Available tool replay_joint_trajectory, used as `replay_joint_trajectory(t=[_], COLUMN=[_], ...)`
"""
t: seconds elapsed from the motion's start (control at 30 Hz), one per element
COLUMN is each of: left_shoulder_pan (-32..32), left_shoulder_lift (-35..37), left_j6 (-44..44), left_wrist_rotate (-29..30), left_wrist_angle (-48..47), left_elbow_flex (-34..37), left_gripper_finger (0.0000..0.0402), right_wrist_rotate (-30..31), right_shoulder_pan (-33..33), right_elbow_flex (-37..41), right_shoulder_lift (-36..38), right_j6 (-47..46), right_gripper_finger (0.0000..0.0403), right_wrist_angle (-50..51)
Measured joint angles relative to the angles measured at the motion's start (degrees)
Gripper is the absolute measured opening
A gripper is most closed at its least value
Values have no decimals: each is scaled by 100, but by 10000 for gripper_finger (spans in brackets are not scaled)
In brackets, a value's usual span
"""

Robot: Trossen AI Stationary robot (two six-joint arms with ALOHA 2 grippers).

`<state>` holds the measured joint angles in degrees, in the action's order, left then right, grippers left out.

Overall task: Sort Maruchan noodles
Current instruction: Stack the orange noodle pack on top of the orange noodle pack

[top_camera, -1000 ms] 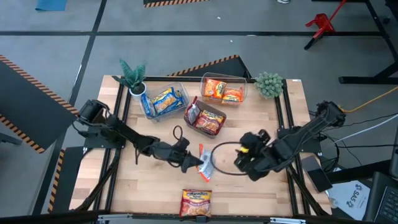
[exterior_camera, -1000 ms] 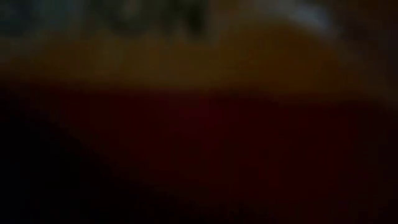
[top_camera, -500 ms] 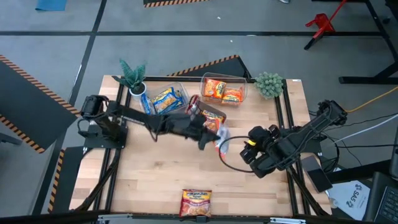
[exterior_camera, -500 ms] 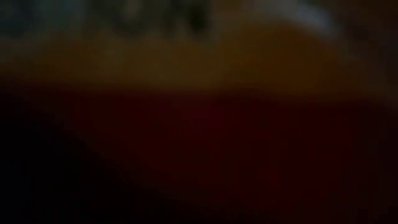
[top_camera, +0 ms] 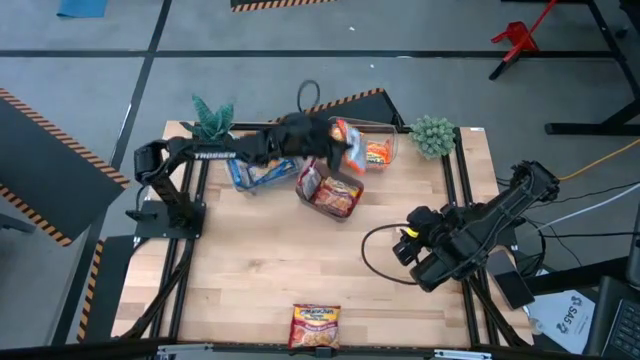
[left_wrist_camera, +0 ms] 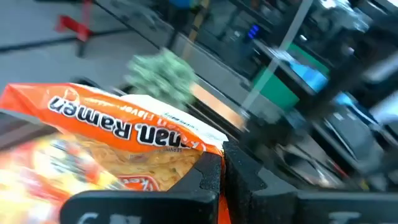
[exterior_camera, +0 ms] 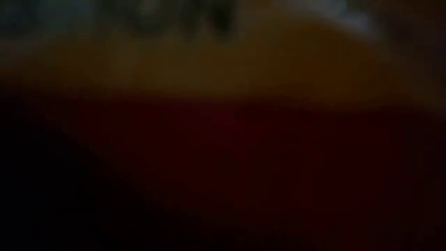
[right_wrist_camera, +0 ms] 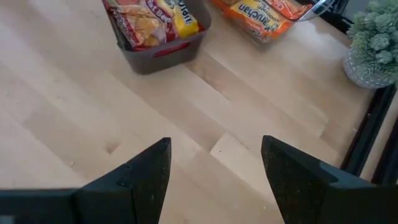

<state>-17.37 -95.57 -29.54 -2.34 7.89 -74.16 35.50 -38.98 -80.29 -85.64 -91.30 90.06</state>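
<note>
High view: left arm reaches across the far side of the worktop [top_camera: 260, 280], left gripper [top_camera: 338, 145] over the clear bin [top_camera: 385, 128] at the far edge, near the round green plant [top_camera: 432, 135]. Jaws clamped on an orange ramen packet [top_camera: 350, 148], held tilted above that bin's near-left corner. More orange packets [top_camera: 372, 152] lie inside the bin.

Left wrist view: same orange packet [left_wrist_camera: 118, 143] pinched between the two dark fingers [left_wrist_camera: 208, 177], which meet with the wrapper edge between them. "Ramen" lettering shows on the wrapper. Green plant [left_wrist_camera: 163, 73] blurred behind it.

Grey bin [top_camera: 330, 192] sits just in front of the clear one, holding red-white packets [top_camera: 335, 197]. Another clear bin [top_camera: 258, 170] to its left holds a blue-yellow packet [top_camera: 265, 168], partly under the left arm. Spiky potted plant [top_camera: 212, 120] at the far-left corner. One loose red-white packet [top_camera: 315, 327] lies flat at the near edge of the worktop, well apart from the bins.

Right gripper [top_camera: 418, 255] hangs over the right side of the worktop, jaws open and holding nothing. Right wrist view: both fingers [right_wrist_camera: 146, 177] spread over bare wood, grey bin [right_wrist_camera: 165, 53] with its red-white packets [right_wrist_camera: 149, 18] ahead, clear bin's orange packets [right_wrist_camera: 261, 15] and round plant [right_wrist_camera: 373, 37] beyond.

Low view: dark blur, cannot tell anything from it.
</note>
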Motion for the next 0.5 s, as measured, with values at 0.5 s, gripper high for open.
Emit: replay_joint_trajectory(t=[0.5], left_shoulder_pan=[-900], left_shoulder_lift=[-1235], left_j6=[965], left_wrist_rotate=[-672], left_wrist_angle=[-1458], left_elbow_flex=[-1631], left_gripper_finger=[0], right_wrist_rotate=[50], right_shoulder_pan=[562], right_elbow_flex=[798], right_shoulder_lift=[579], right_j6=[-182], right_gripper_finger=[239], right_wrist_angle=[-5])
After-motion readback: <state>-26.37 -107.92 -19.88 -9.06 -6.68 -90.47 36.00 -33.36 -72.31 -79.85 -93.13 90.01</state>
